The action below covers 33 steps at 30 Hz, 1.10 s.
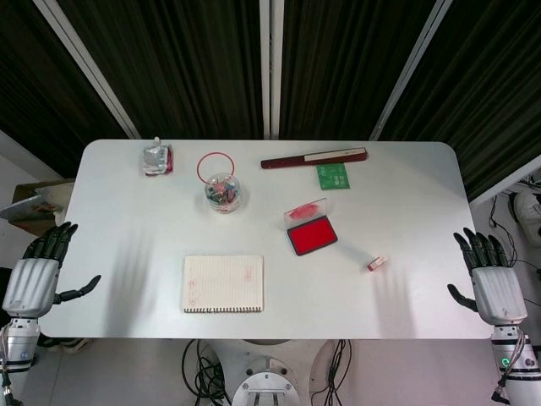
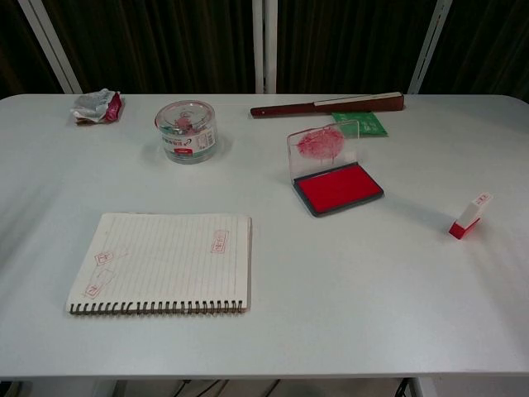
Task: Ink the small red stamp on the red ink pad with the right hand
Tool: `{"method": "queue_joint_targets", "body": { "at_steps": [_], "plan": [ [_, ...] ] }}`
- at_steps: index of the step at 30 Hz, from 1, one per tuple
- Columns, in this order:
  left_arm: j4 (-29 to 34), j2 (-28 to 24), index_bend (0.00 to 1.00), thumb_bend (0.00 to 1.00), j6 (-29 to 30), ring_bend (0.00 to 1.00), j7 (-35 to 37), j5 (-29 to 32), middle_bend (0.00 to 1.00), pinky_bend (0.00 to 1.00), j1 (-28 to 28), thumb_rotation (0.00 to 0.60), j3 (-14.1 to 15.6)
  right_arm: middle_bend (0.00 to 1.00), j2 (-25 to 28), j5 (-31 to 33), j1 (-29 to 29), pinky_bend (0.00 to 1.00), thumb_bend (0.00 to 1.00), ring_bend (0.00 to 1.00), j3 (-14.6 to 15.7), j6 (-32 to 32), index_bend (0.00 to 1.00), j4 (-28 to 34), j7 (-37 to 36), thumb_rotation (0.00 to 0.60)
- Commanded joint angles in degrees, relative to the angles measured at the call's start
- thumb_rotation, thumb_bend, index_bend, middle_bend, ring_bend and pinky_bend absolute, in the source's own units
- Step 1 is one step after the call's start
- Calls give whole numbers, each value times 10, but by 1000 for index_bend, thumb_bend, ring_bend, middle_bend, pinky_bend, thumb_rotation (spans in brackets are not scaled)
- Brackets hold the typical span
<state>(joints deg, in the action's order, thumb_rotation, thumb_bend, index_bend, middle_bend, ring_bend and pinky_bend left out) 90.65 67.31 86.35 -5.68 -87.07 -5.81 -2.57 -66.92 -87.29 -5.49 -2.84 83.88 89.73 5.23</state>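
Observation:
The small red stamp [image 1: 377, 264] [image 2: 469, 215] stands upright on the white table, right of the red ink pad [image 1: 312, 237] [image 2: 339, 188]. The pad's clear lid [image 2: 322, 144] stands open and is smeared with red ink. My right hand [image 1: 490, 277] hovers at the table's right edge, fingers spread and holding nothing, well to the right of the stamp. At the left edge my left hand [image 1: 38, 275] is likewise open and empty. The chest view shows neither hand.
A spiral notebook [image 1: 223, 283] [image 2: 165, 262] with red stamp marks lies front centre. A clear round container [image 1: 223, 191] [image 2: 186, 131], a folded fan [image 1: 314, 157] [image 2: 327, 104], a green board [image 1: 334, 176] and a crumpled packet [image 1: 157, 158] [image 2: 97, 106] sit toward the back.

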Motion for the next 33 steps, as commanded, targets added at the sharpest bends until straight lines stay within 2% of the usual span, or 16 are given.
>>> {"method": "queue_joint_targets", "body": {
  "at_steps": [1,7,12,17,22,25,29,33],
  "plan": [
    [0,0,0,161,1,82,1,-1,62,206,0,286,0,0,1,-1,0,0,111,0,0,1,0,1,0,600],
    [3,-4,0,160,0,82,2,0,61,207,1,284,1,0,2,-2,-3,0,112,0,2,-6,0,1,2,600],
    [3,-5,0,161,2,82,4,1,62,206,2,284,1,0,8,9,-15,0,119,0,3,-35,0,13,32,600],
    [-1,-1,0,160,-1,82,4,2,61,207,2,284,2,0,30,13,-47,0,125,0,3,-89,0,21,85,600],
    [-8,6,0,161,-3,82,8,2,61,206,2,284,4,9,37,47,-91,0,138,0,-5,-171,0,9,122,600],
    [-10,8,0,161,-6,82,6,2,61,206,1,286,5,30,14,38,-119,0,146,0,-3,-208,0,-20,125,600],
    [-8,8,0,160,-5,82,3,-1,61,206,0,282,4,86,-27,14,-146,0,150,0,-1,-225,6,-69,107,600],
    [-7,5,0,160,-8,82,1,-1,61,206,-1,288,5,145,-65,2,-168,0,152,0,-2,-237,74,-113,92,600]
  ]
}}
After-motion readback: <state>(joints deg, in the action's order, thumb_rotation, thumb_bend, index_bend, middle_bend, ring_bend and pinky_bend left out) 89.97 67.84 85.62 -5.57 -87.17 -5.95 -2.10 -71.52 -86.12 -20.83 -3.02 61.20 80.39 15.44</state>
